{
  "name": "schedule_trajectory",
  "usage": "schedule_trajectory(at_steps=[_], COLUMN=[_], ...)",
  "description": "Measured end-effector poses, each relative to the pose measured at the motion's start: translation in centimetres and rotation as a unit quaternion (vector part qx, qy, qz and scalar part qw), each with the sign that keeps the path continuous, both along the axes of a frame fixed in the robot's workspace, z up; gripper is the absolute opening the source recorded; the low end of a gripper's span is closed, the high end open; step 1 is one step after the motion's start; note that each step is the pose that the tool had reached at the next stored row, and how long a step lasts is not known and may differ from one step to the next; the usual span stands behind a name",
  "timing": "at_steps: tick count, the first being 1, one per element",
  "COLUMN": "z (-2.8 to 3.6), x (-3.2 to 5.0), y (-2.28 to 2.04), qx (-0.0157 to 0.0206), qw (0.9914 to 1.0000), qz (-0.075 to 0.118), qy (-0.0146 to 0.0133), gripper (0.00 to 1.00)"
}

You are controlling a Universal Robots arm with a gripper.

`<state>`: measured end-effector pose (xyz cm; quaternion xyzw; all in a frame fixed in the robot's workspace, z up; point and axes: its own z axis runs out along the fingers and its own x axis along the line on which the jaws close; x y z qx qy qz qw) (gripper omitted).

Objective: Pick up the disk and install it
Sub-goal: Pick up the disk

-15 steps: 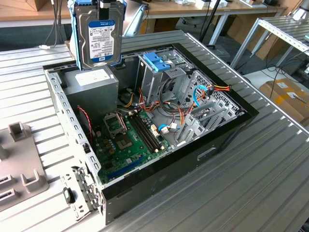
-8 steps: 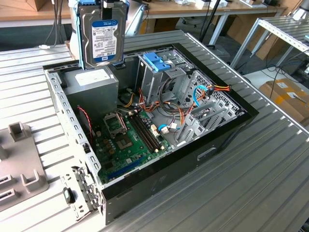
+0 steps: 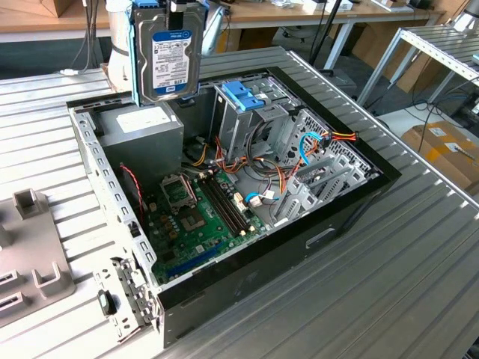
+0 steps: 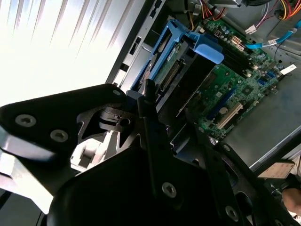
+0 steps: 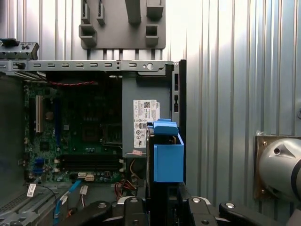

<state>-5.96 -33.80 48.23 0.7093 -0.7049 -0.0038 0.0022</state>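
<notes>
1. Tool [image 5: 162, 205]: closed on the flat rectangular silver-metal disk [image 3: 166, 56], which has a white, blue-banded label and light-blue plastic rails. The disk is clamped from both sides at its upper end.
2. The disk hangs upright straight down from the tool, with its label face toward the exterior camera. In the first wrist view it [image 5: 168, 157] shows edge-on, with a blue rail toward the lens.
3. Container: a black sheet-metal computer case [image 3: 254, 273] lies on its side. Its open face is turned up toward the tool. It rests on the ribbed grey metal table [image 3: 389, 284].
4. Directly beneath the tool, in the case corner, is a big grey power-supply box [image 3: 142, 131] with a white label. The disk's lower edge is above this box and apart from it.
5. Further from the tool, a green motherboard [image 3: 198, 224] lies flat on the case floor.
6. Beside the power-supply box, toward the exterior view's right of the tool and lower than the disk, stands a bare-metal drive cage [image 3: 236, 127]. It is topped by a blue plastic bracket [image 3: 243, 96].
7. Beyond the cage from the tool, loose orange and blue cables [image 3: 305, 146] run across the far end of the case.
8. Outside the case, a flat grey plastic fixture [image 3: 30, 262] with raised blocks sits on the table. It is well apart from the tool, at the exterior view's left.
</notes>
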Motion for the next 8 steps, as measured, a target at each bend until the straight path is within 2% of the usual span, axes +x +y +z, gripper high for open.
schedule_trajectory(at_steps=[8], z=[-0.01], x=[1.80], y=[0.00], qx=[0.0001], qw=[1.00000], qz=[0.000], qy=[0.0000], gripper=[0.35])
